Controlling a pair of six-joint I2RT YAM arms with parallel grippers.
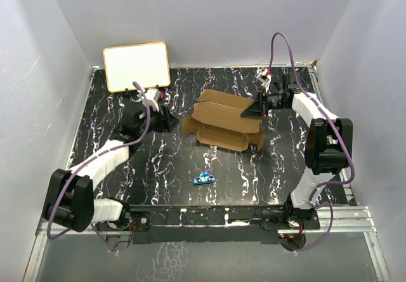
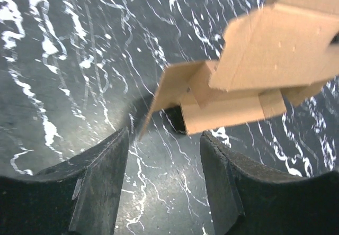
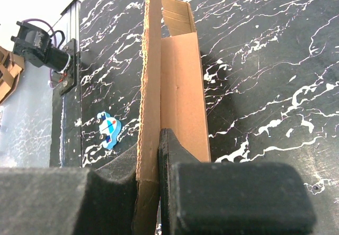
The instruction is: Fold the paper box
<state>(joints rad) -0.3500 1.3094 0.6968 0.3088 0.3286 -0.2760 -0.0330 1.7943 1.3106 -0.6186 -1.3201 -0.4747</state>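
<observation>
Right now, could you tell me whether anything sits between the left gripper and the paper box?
Nothing visible does: only bare tabletop lies between the open left gripper and the nearest flap of the paper box.

Your paper box (image 1: 219,120) is matt brown corrugated cardboard, rough at the cut edge. Beneath it, the worktop (image 1: 158,167) looks smooth, slightly glossy, black-and-white marbled.
</observation>
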